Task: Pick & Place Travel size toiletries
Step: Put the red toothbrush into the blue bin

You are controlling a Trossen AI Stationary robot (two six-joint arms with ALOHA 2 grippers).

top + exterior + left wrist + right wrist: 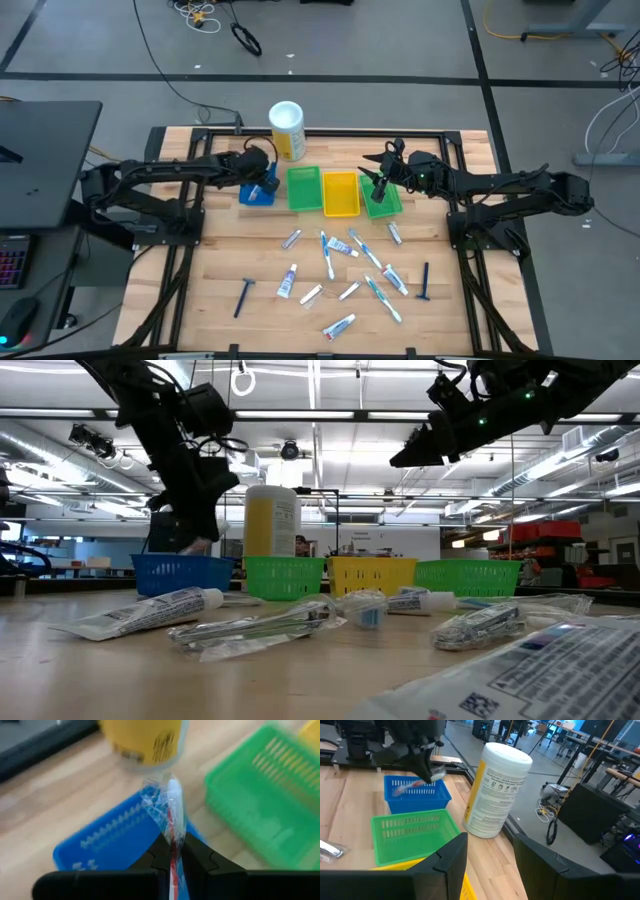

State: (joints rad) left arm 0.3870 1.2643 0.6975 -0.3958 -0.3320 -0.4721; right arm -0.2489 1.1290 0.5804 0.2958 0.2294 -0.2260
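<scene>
My left gripper (266,181) hangs over the blue bin (256,194) at the back left, shut on a slim red-and-white toiletry in a clear wrapper (171,810). The right wrist view shows that wrapped item (433,775) above the blue bin (417,795). My right gripper (378,180) stands open over the right green bin (384,200) with nothing between its fingers. Several toothpaste tubes, toothbrushes and razors (345,265) lie flat on the wooden table, nearer the front. My left gripper pinches the wrapped item between its two fingers, on the wrapper's lower part (173,847). The fingers slant down from the table's left and cross the item. Its ends stick out on both sides of the fingers, clear above the blue bin (110,842).
A tall white-and-yellow canister (287,128) stands just behind the bins. A green bin (304,190) and a yellow bin (341,194) sit between the blue and the right green one. A black frame (330,133) borders the table.
</scene>
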